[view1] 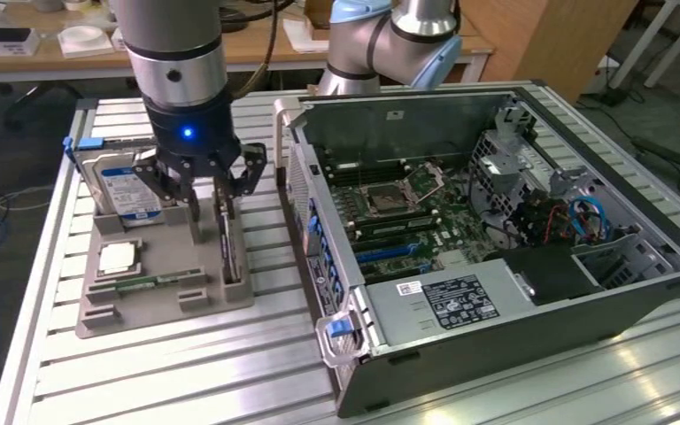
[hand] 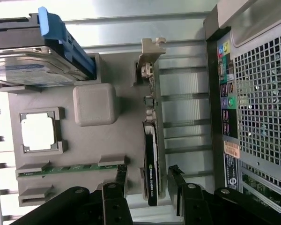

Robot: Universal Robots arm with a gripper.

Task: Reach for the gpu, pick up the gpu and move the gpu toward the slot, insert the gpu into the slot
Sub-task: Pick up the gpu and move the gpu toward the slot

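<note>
Exterior view: the black two-finger gripper (view1: 208, 208) hangs open over the thin dark gpu (view1: 233, 257), which stands on edge in the grey plastic holder (view1: 174, 305). The slot on the green motherboard (view1: 441, 221) is hard to distinguish.

Wrist view: the fingers (hand: 121, 180) stand on either side of the gpu (hand: 151, 159). An off-centre descent could strike its edge.

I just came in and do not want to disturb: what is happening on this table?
A robot arm holds its claw open over a grey holder, one finger on each side of the gpu, which stands on edge there. The card is not gripped yet. An open computer case sits beside the holder, motherboard exposed.
</note>
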